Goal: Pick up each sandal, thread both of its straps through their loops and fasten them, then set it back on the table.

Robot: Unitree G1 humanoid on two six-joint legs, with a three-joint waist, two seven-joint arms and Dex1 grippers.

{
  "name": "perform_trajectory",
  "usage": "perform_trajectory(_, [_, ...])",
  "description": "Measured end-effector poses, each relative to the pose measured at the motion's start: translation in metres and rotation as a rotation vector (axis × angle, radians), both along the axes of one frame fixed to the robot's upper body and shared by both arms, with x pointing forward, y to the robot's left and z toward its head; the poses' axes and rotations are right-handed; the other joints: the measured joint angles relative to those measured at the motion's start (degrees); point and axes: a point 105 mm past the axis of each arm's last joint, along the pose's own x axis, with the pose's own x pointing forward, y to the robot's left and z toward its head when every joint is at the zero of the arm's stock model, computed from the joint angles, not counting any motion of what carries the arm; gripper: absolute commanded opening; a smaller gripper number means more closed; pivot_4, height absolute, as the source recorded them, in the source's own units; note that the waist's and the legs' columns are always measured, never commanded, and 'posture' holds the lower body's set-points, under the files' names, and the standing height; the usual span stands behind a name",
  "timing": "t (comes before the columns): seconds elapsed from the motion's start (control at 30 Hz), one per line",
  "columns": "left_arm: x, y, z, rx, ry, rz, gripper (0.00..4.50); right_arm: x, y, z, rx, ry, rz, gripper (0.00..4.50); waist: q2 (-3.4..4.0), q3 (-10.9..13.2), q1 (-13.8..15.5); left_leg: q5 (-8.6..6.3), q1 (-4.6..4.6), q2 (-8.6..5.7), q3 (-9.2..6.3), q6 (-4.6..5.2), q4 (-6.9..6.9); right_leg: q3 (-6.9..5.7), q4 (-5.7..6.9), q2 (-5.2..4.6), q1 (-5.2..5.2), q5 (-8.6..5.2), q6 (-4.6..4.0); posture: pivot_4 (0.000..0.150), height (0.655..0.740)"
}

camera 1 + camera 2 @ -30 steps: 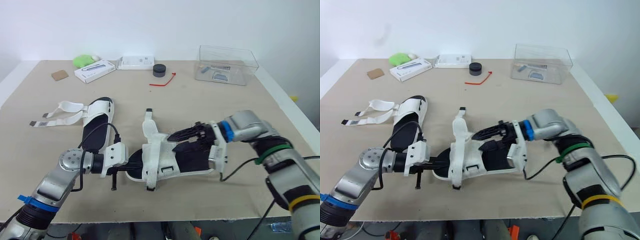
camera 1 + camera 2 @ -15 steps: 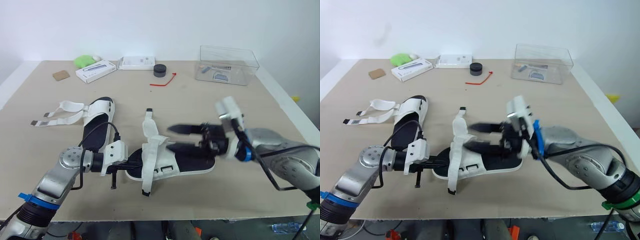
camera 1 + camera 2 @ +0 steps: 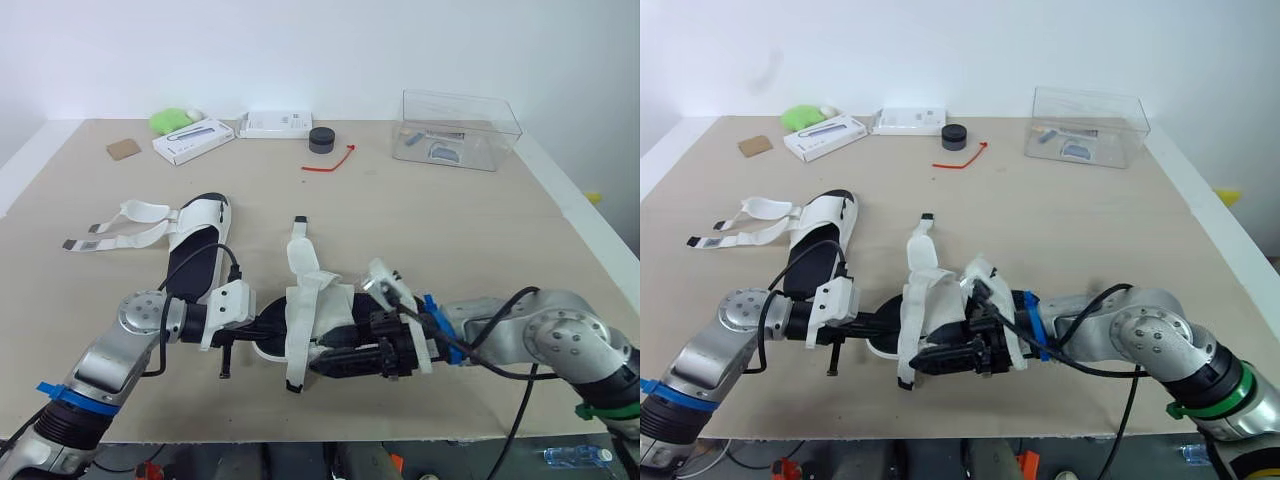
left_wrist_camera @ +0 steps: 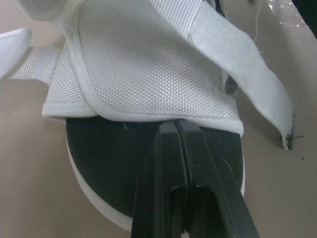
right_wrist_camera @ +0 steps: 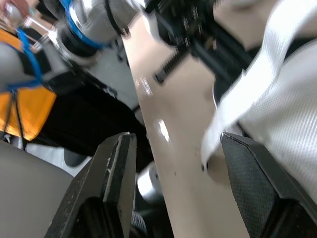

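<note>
Low in the middle of the head view, one white sandal (image 3: 322, 312) with a black footbed lies on the beige table (image 3: 470, 230), caught between the two arms. The left gripper (image 4: 176, 125) comes in from the left end of the shoe. Its fingers are pressed tight together over the footbed, and the tips meet right at the hem of the white woven upper. I can't make out whether any fabric is caught between them.

The right gripper (image 5: 176, 139) reaches in from the lower right with its claw spread wide. One loose strap (image 5: 237, 106) runs across the gap between the two black fingers and touches neither. Another strap (image 3: 298, 248) of the same sandal sticks out toward the top of the frame, unfastened.

The second sandal (image 3: 197, 245) sits on the table at centre left, its two straps (image 3: 112, 228) splayed open toward the left edge.

Along the top of the frame there is a clear plastic box (image 3: 458, 130) at upper right and a small black puck (image 3: 321, 139) with a red cord (image 3: 330, 163) beside it. Further left are two flat white boxes (image 3: 192, 140) and a green lump (image 3: 170, 120).
</note>
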Motion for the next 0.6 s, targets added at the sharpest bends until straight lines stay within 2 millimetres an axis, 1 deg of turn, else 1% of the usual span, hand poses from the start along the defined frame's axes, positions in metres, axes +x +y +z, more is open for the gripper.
perform_trajectory(0.27, [0.002, -0.002, 0.0, -0.02, 0.027, 0.003, 0.0, -0.002, 0.004, -0.021, -0.089, 0.014, -0.011, 2.96, 0.0, 0.0, 0.0, 0.0, -0.01, -0.01, -0.01, 0.0, 0.0, -0.01, 0.0, 0.04, 0.0, -0.01, 0.02, 0.15, 0.74])
perform_trajectory(0.6, [0.005, -0.007, 0.0, -0.042, 0.042, 0.014, 0.0, 0.004, 0.017, -0.028, -0.092, 0.009, -0.118, 2.96, -0.03, -0.02, -0.01, 0.0, -0.02, -0.03, -0.01, 0.0, 0.0, 0.0, 0.0, 0.06, 0.01, 0.0, 0.05, 0.15, 0.74])
